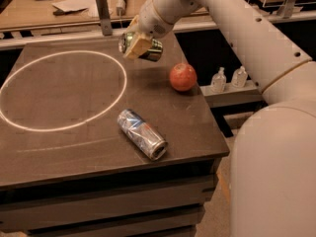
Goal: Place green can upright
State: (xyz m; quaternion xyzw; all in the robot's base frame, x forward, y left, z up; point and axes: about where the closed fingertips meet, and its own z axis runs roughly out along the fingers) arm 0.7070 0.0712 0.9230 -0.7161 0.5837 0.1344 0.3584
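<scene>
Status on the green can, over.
Gripper clamped on green can, over table far side. Can sideways, not placed. Apple, blue can nearby, not blocking.

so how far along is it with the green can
Done: the gripper is shut on the short shiny green metal can. In hand: the can is held sideways, silver top facing left, near the far side of the dark table. Left: turning it upright, setting it down, letting go.

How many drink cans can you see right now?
2. The green can is held sideways in the gripper over the far side of the table. The blue and silver can lies on its side near the table's front edge. None seems hidden.
</scene>
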